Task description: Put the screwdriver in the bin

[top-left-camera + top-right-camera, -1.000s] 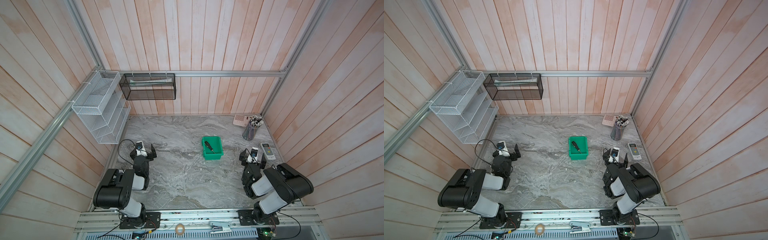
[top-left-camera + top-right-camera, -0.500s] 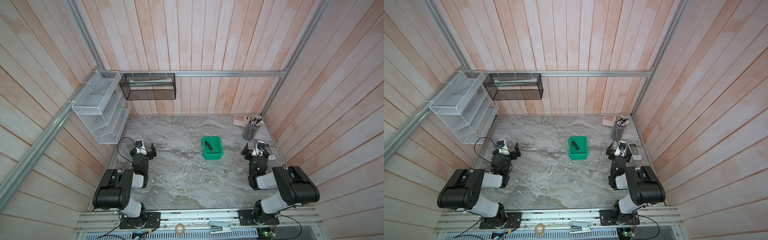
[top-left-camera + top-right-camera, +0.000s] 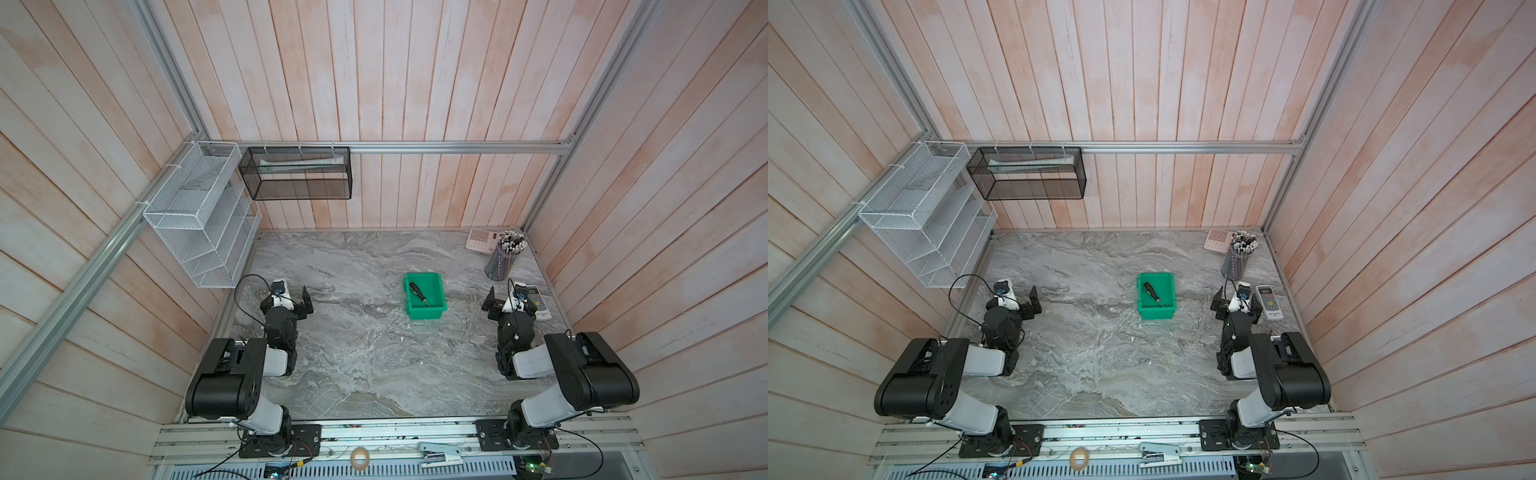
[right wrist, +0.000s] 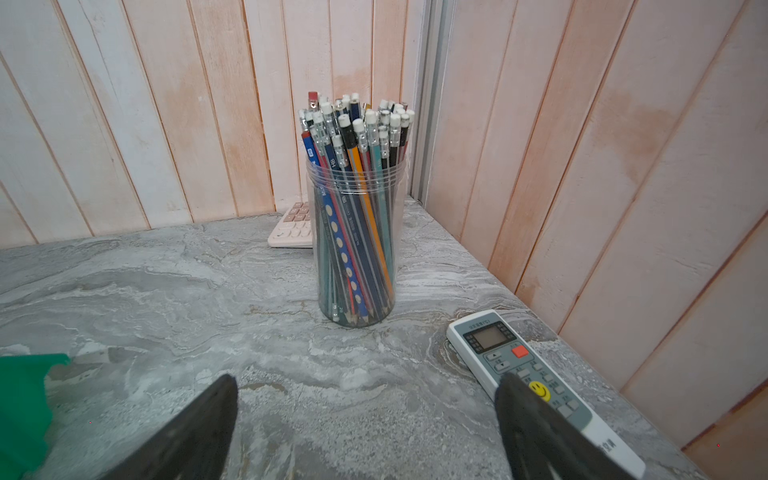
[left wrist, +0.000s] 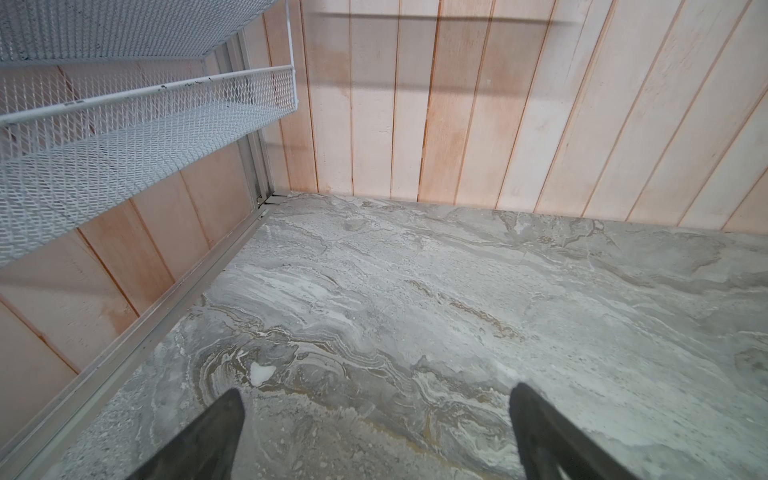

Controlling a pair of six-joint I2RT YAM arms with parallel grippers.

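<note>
1. The left jaws are held wide and empty over the surface [image 3: 374,357], well left of the bin [image 3: 428,313].
2. The right jaws are spread wide and empty, right of the bin.
3. The screwdriver [image 3: 419,294] is laid slantwise inside the bin.
4. A remote [image 3: 1269,302] is seen right of the bin, and a pencil jar [image 4: 357,249] beyond it.

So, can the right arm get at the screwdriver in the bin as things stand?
Probably yes: the right gripper is open and empty, the screwdriver lies uncovered in the open-topped bin, and only bare table separates them.
</note>
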